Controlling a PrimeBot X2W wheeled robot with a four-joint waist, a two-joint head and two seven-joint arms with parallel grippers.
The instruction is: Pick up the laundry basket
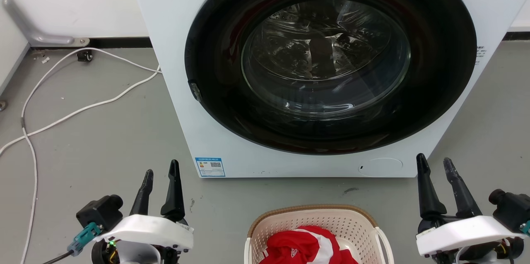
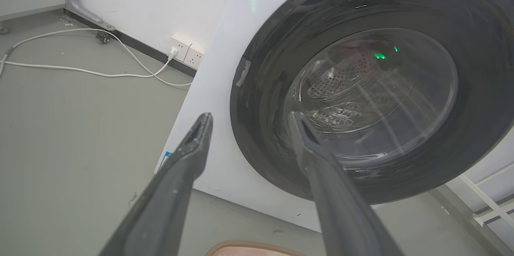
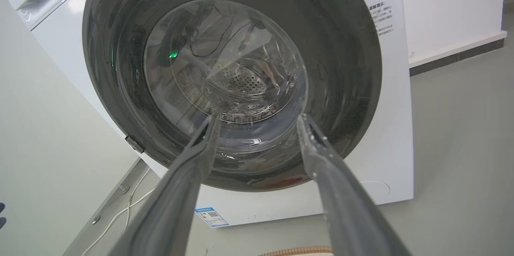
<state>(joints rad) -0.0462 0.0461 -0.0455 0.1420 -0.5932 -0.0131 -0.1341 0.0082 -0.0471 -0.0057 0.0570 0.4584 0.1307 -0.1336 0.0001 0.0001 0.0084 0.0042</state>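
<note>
The laundry basket (image 1: 290, 222) is cream with perforated walls and a brown woven-look rim. It stands on the floor at the bottom centre of the head view, with a red and white garment (image 1: 308, 247) inside. A sliver of its brown rim shows at the bottom edge as the laundry basket (image 2: 249, 248) in the left wrist view and the laundry basket (image 3: 297, 251) in the right wrist view. My left gripper (image 1: 161, 169) hovers open to the basket's left, holding nothing. On the basket's right, my right gripper (image 1: 434, 162) is open and empty too. Both point toward the washing machine.
A white front-loading washing machine (image 1: 174, 49) with a dark round glass door (image 1: 327, 65), shut, stands just beyond the basket. White cables (image 1: 74, 111) trail over the grey floor at the left, leading to wall sockets (image 2: 186, 51). A white wall runs behind.
</note>
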